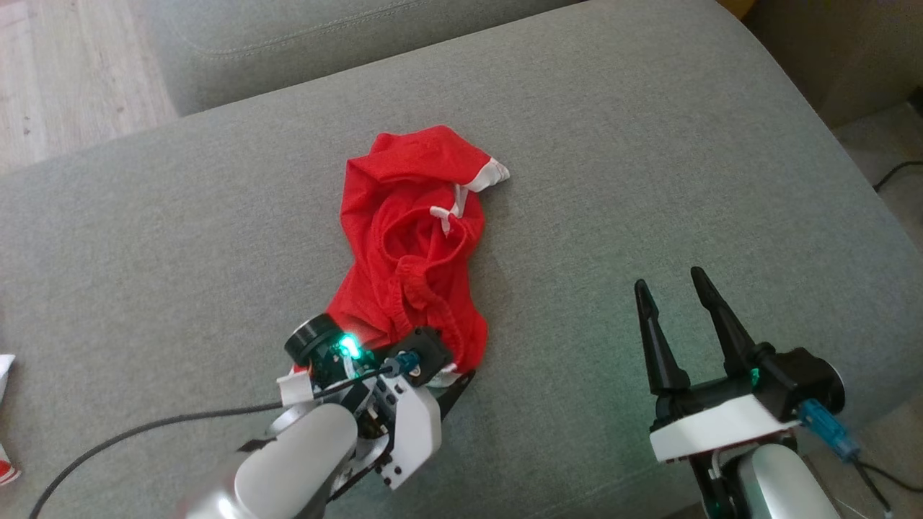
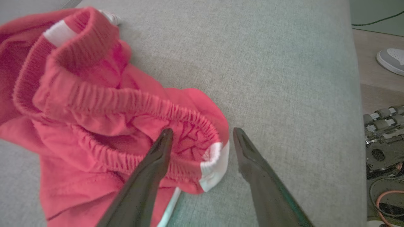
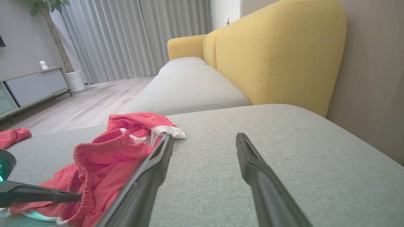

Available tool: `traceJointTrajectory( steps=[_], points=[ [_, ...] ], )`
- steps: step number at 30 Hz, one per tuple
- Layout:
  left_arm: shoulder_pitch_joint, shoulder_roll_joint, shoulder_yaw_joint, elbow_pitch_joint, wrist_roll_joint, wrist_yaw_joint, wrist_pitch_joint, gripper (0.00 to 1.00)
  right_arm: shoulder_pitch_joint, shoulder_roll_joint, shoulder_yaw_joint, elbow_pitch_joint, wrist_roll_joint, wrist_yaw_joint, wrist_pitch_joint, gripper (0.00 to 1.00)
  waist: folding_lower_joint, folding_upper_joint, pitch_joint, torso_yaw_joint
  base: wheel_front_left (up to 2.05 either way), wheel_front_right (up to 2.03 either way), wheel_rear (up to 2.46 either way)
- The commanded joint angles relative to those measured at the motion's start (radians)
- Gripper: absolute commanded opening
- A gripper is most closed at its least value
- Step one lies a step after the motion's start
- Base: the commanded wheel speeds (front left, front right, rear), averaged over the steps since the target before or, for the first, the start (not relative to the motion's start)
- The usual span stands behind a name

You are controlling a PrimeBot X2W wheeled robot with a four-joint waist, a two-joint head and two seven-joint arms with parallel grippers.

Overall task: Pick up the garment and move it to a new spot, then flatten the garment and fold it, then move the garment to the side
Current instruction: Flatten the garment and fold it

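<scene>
Left wrist view: left gripper (image 2: 202, 130), fingers spread, straddles red garment's (image 2: 79, 176) gathered elastic waistband (image 2: 132, 97); head view: right gripper (image 1: 668, 279) gapes above woven grey cushion (image 1: 649, 144).

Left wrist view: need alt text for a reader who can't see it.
The open left hand straddles the elastic waistband of a crumpled red garment with white trim, lying on a grey sofa cushion. A pale shoe sits on the wood floor at upper right.
</scene>
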Motion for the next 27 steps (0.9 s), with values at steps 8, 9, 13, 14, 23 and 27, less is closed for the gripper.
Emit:
traceJointTrajectory(
  steps=[8,9,13,14,23,27],
  points=[
    [-0.046,0.035,-0.002,-0.009,-0.021,0.002,0.012,0.48,-0.036,-0.002,0.021,-0.033,0.009,0.008,-0.006,1.00,0.0000,0.0000,0.004,0.004,0.00,0.00,0.00],
    [-0.045,0.034,-0.007,-0.006,-0.024,0.002,0.014,0.38,-0.037,-0.002,0.022,-0.032,0.010,0.008,-0.006,1.00,0.0000,0.0000,0.004,0.004,0.00,0.00,0.00],
    [-0.043,0.031,-0.016,0.002,-0.037,0.002,0.016,0.00,-0.039,-0.002,0.026,-0.032,0.014,0.008,-0.006,1.00,0.0000,0.0000,0.004,0.000,0.00,0.00,0.00],
    [-0.042,0.030,-0.017,0.003,-0.045,0.002,0.015,0.00,-0.040,-0.002,0.028,-0.032,0.015,0.008,-0.006,1.00,0.0000,0.0000,0.004,-0.001,0.00,0.00,0.00],
    [-0.125,-0.001,0.133,-0.061,-0.157,0.043,-0.077,0.00,-0.048,-0.002,0.033,-0.028,0.029,0.008,-0.006,1.00,0.0000,0.0000,0.001,-0.026,0.00,0.00,0.00],
    [-0.200,-0.024,0.204,-0.049,-0.217,0.043,-0.089,0.00,-0.058,-0.002,0.058,-0.021,0.043,0.008,-0.006,1.00,0.0000,0.0000,-0.012,-0.061,0.00,0.00,0.00]
  ],
)
